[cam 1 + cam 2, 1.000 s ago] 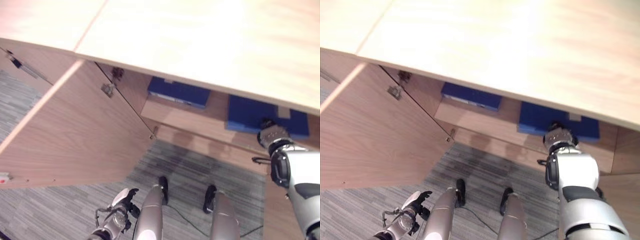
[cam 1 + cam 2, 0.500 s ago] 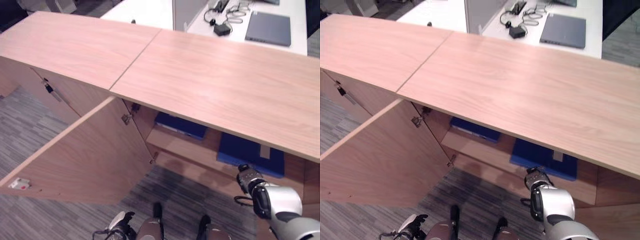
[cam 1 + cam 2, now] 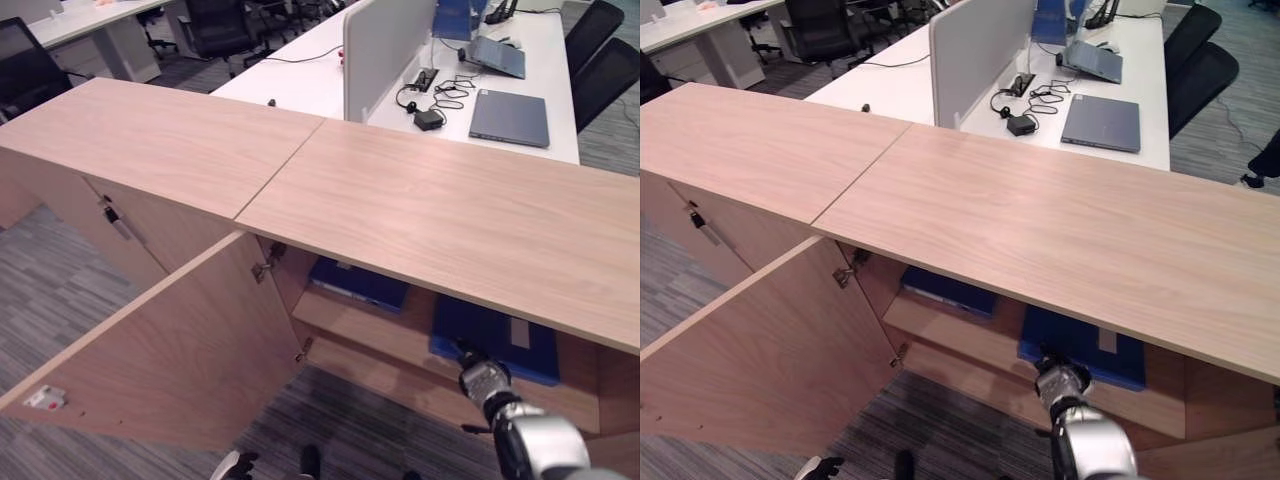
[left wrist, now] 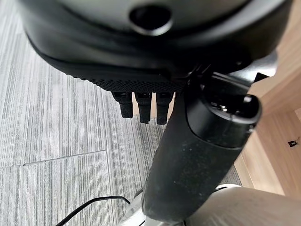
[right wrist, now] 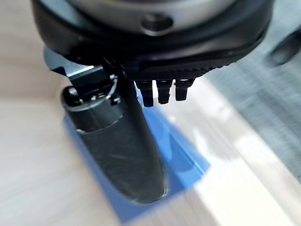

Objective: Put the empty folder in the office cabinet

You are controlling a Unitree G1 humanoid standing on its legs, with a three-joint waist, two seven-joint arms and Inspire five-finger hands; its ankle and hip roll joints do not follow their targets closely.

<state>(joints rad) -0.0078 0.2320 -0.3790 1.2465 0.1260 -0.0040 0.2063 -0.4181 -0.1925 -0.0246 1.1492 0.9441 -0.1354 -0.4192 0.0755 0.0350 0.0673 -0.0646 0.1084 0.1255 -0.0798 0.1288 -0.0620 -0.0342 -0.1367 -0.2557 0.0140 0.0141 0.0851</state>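
The blue folder [image 3: 1080, 345] lies flat on the wooden shelf inside the office cabinet [image 3: 1060, 230], a thin, smooth rectangle with a small pale label [image 3: 1108, 341] on its top face; any writing there is too small to read. In the right wrist view its blue surface [image 5: 174, 155] spreads just beyond the fingers [image 5: 162, 92] of the right hand [image 5: 122, 141]. These are short dark tips in a row, straight and apart from the long dark thumb, so the hand stands loose and grips nothing; whether the thumb touches the folder cannot be told.

Beside it on the same shelf, further from the fingers, lies a second blue folder [image 3: 948, 290], darker, under the cabinet's matt light wood-grain top. The cabinet door [image 3: 770, 350] stands swung wide, with metal hinges [image 3: 843, 275].

The left hand [image 4: 188, 155] hangs over grey striped carpet [image 4: 51, 122], fingers [image 4: 141, 106] straight, holding nothing.

Behind the cabinet, a white desk [image 3: 970, 80] bears a closed grey laptop [image 3: 1102, 122].
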